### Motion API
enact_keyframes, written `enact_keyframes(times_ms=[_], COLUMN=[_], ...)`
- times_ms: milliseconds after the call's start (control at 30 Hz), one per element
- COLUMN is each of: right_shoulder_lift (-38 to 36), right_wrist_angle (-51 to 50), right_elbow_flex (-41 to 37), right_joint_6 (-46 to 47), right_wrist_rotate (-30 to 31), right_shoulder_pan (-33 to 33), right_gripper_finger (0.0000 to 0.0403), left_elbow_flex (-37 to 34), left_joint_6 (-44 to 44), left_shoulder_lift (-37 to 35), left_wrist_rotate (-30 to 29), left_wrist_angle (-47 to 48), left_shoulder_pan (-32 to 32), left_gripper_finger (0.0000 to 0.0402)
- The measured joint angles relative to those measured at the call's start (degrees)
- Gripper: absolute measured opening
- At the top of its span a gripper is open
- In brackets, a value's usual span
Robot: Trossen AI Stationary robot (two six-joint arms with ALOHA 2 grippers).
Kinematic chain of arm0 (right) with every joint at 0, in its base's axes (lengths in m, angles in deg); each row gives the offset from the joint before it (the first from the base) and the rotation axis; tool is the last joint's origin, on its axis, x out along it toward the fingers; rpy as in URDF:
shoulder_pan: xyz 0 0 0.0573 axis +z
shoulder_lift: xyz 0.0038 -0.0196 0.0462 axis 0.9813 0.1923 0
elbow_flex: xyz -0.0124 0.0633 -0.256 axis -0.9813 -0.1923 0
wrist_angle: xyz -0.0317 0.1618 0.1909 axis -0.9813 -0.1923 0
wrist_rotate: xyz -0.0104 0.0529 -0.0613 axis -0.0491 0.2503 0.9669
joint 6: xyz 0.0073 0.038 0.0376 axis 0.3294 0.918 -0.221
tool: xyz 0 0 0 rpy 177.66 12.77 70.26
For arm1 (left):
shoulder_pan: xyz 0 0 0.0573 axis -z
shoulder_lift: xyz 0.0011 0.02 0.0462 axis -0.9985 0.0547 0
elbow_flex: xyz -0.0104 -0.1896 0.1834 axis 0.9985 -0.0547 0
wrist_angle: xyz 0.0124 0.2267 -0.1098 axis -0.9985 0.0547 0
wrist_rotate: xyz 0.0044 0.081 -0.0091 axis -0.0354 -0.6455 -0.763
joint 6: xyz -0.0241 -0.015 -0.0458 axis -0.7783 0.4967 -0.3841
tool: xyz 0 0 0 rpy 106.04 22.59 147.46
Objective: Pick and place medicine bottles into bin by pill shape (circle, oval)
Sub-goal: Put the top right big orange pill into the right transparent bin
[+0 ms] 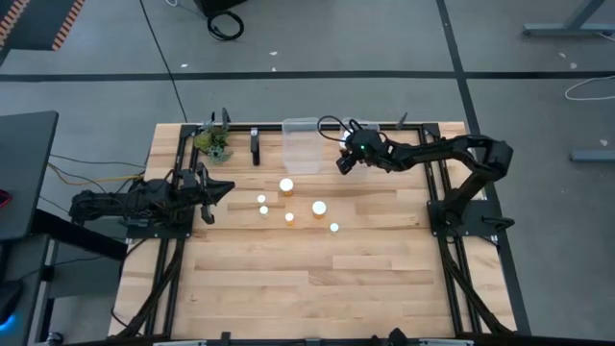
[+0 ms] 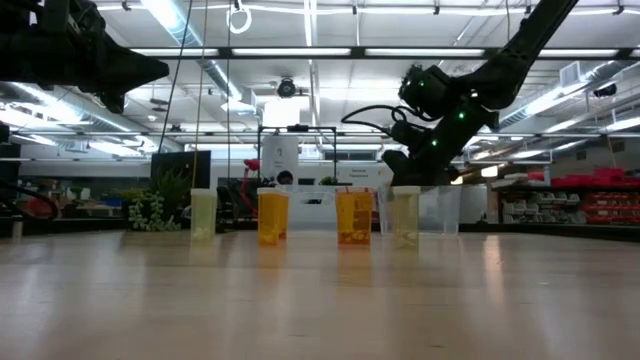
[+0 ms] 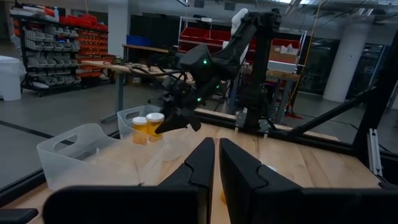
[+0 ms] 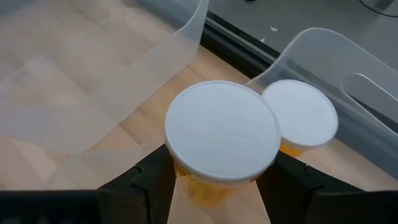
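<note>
Several medicine bottles stand in the middle of the table, some amber, some clear, with white caps, among them a wider one (image 1: 286, 185) and a small one (image 1: 334, 228); the low view shows a row of them (image 2: 272, 217). My right gripper (image 1: 344, 161) is at the back, by the clear bins, shut on a white-capped bottle (image 4: 221, 140). That bottle hangs right beside another bottle (image 4: 301, 118) standing inside a clear bin (image 4: 348, 68). My left gripper (image 1: 216, 187) waits at the table's left, shut and empty, fingers (image 3: 199, 165) together.
A second clear bin (image 1: 300, 144) stands at the back centre, left of the right gripper. A green plant sprig (image 1: 213, 142) sits at the back left. Black frame rails (image 1: 255, 146) run along the back and sides. Bare wood lies in front of the bottles.
</note>
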Motion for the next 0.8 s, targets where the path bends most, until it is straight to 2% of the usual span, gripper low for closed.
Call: enact_keyframes(times_ms=[133, 467, 800], right_shoulder_lift=[-0.7, -0.8, -0.9], right_wrist_angle=[-4.1, -14.9, -16.0], right_elbow_flex=[1.2, 10.7, 12.3], right_joint_6=[-0.5, -2.5, -1.3], right_wrist_rotate=[0.1, 0.0, 0.2], right_shoulder_pan=[-0.2, -1.4, -1.3], right_gripper_finger=[0.0205, 0.0205, 0.0205], left_elbow_flex=[0.0, 0.0, 0.0], left_joint_6=[0.0, 0.0, 0.0], left_shoulder_lift=[0.0, 0.0, 0.0], left_wrist_rotate=[0.0, 0.0, 0.0], left_wrist_angle=[0.0, 0.0, 0.0], left_shoulder_pan=[0.0, 0.0, 0.0], left_gripper_finger=[0.0037, 0.0030, 0.0036])
